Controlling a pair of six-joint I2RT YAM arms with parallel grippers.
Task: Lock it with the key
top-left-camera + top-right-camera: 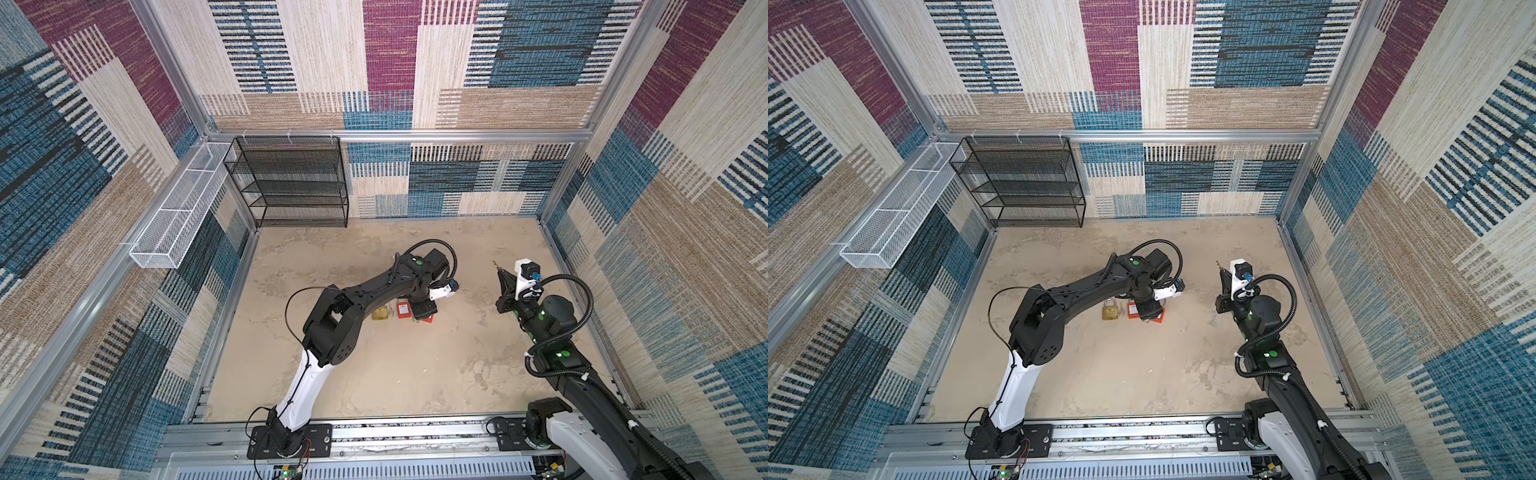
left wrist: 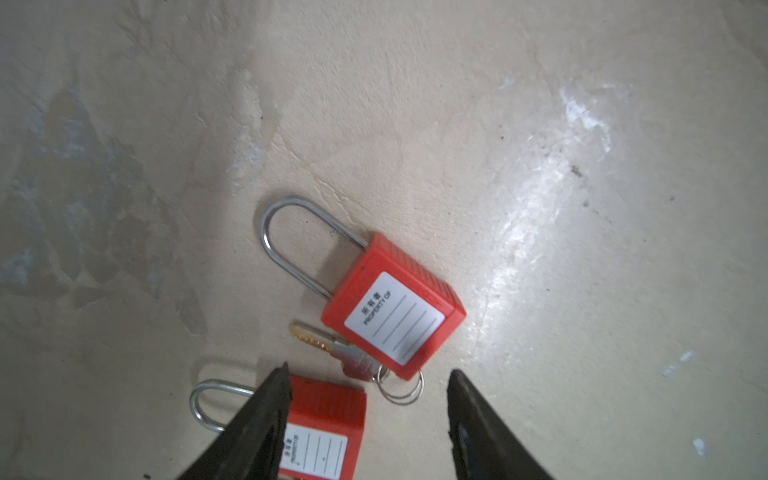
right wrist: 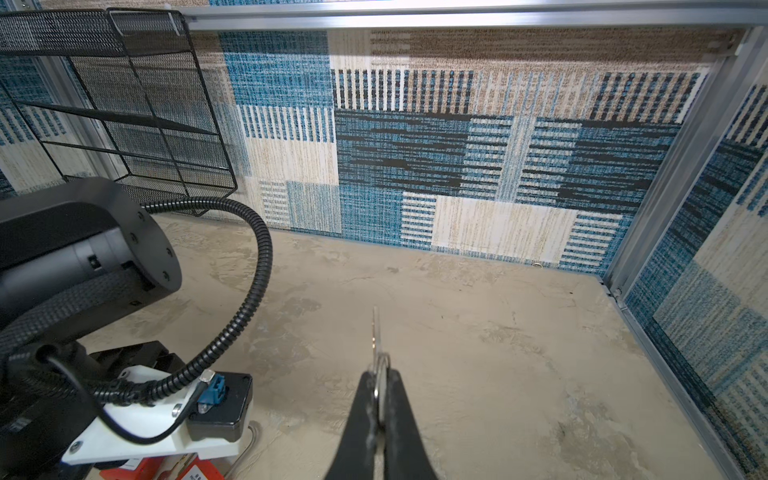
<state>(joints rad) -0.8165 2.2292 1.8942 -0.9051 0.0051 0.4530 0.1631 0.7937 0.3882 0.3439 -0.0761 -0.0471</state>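
The right hand (image 3: 380,376) is clenching a key (image 3: 375,328) aloft, well apart from the red padlock (image 2: 392,299) lying on the worktop (image 2: 540,124), shackle outward, just beneath the released, nearer left hand (image 2: 369,370).

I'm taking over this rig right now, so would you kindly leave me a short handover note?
Left gripper open, empty, above a red padlock and the other red padlock, both flat on the table.
Right gripper shut on a key, raised clear of the table.
Spare key lies right beside the red padlock; brass padlock nearby.
Done: key picked up. To do: insert and turn it; which lock it fits I cannot tell.
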